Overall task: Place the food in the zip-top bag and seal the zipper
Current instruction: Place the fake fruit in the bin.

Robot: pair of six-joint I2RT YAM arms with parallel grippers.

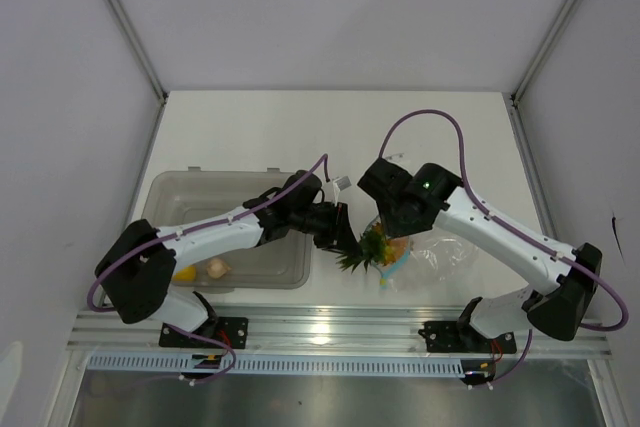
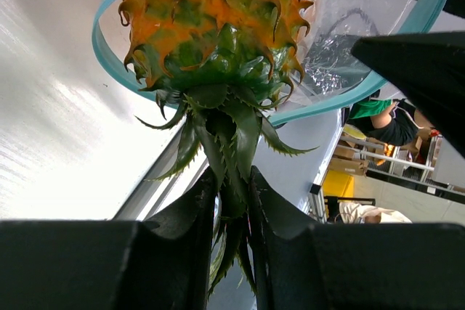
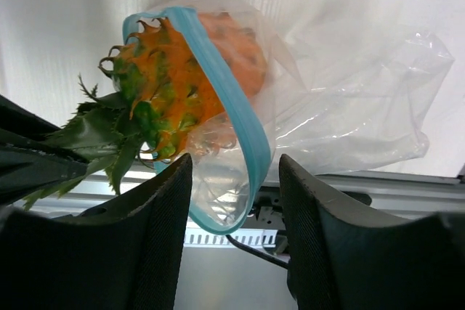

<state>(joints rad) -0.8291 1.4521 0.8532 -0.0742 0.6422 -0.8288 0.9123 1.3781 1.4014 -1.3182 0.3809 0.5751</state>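
Note:
An orange food piece with spiky green leaves [image 2: 218,27] sits halfway through the mouth of the clear zip-top bag [image 3: 363,107]. Its body is inside the light-blue zipper [image 3: 243,117] and its leaves stick out. My left gripper [image 2: 234,179] is shut on the leaf tuft [image 1: 358,255]. My right gripper [image 3: 234,172] stands open, with the lower loop of the zipper rim hanging between its fingers and touching neither. From above, both grippers meet at the bag [image 1: 440,257] near the table's front edge. More orange food shows through the plastic [image 3: 243,56].
A translucent grey tub [image 1: 170,197] stands at the left under the left arm, holding a yellow lemon [image 1: 185,273] and a pale garlic bulb [image 1: 217,267]. A metal rail [image 1: 330,332] runs along the near table edge.

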